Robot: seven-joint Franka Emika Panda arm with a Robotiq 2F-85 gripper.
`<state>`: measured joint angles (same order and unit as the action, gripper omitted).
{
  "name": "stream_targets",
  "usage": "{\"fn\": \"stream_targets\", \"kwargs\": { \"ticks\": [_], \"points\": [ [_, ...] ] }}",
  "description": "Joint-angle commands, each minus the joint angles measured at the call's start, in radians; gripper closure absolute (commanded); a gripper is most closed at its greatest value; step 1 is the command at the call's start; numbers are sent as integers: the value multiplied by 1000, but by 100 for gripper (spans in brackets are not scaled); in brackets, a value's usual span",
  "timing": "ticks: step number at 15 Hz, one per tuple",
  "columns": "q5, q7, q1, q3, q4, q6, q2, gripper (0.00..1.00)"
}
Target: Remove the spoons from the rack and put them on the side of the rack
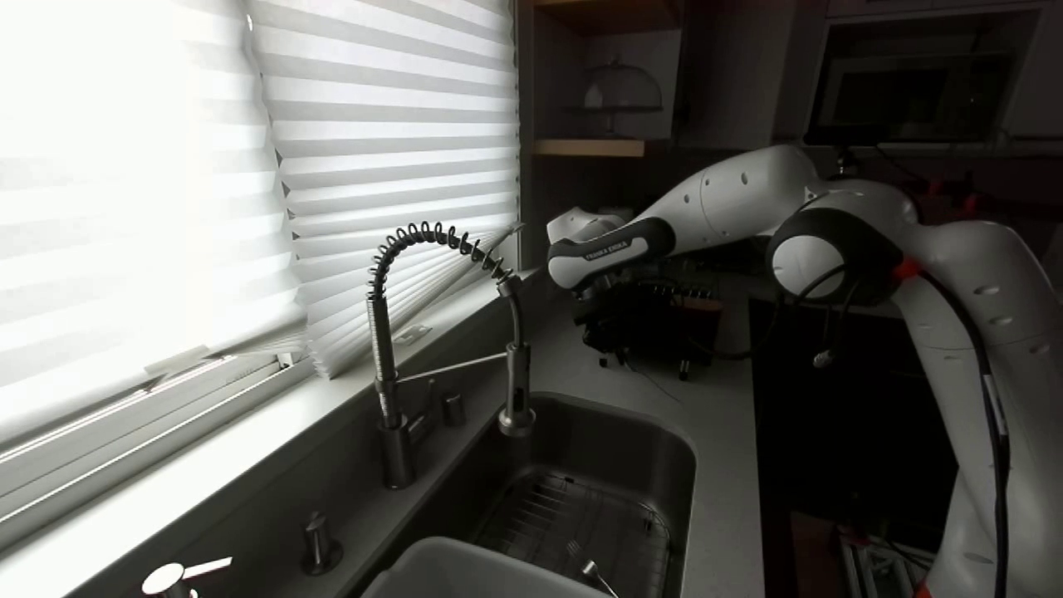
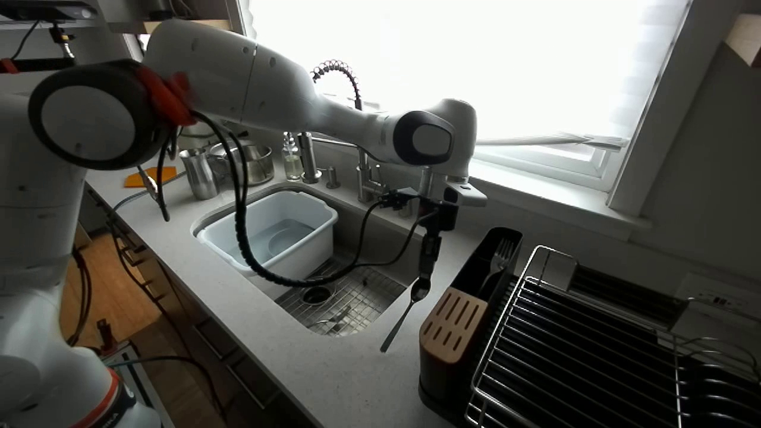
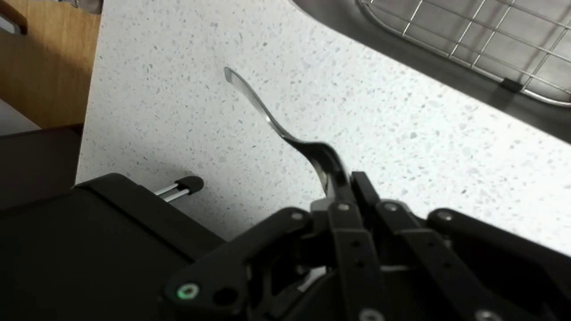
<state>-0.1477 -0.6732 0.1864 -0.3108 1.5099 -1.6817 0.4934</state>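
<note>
My gripper (image 2: pixel 425 274) is shut on a spoon (image 2: pixel 402 318) near its bowl. The spoon slants down with its handle toward the counter's front edge. Whether its tip touches the counter is unclear. In the wrist view the spoon (image 3: pixel 261 107) extends up and left from the fingertips (image 3: pixel 352 178), and its bowl end is partly hidden by the fingers. The rack (image 2: pixel 437 377), a black holder with a slotted wooden top on its near part, stands right of the gripper. A fork (image 2: pixel 504 254) leans in its far part. The rack also shows at lower left in the wrist view (image 3: pixel 98 240).
A wire dish rack (image 2: pixel 571 333) adjoins the black rack. The sink (image 1: pixel 631 423) has a wire grid, a fork (image 1: pixel 591 568) and a pale tub (image 2: pixel 309 255). A coiled faucet (image 1: pixel 380 332) rises behind it. Counter (image 2: pixel 333 368) lies between sink and rack.
</note>
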Motion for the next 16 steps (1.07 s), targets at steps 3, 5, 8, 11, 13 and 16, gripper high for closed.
{"fn": "stream_targets", "kwargs": {
  "ticks": [3,5,8,11,13,16],
  "points": [
    [-27,-36,-4,1,11,-18,33,99],
    [-35,-42,-5,0,8,-18,42,99],
    [-46,-49,-5,0,2,-13,53,99],
    [-52,-57,-2,0,-9,-5,66,99],
    [-55,-58,-2,-1,-12,-3,71,99],
    [-58,-63,-1,-1,-17,-3,79,99]
  ]
}}
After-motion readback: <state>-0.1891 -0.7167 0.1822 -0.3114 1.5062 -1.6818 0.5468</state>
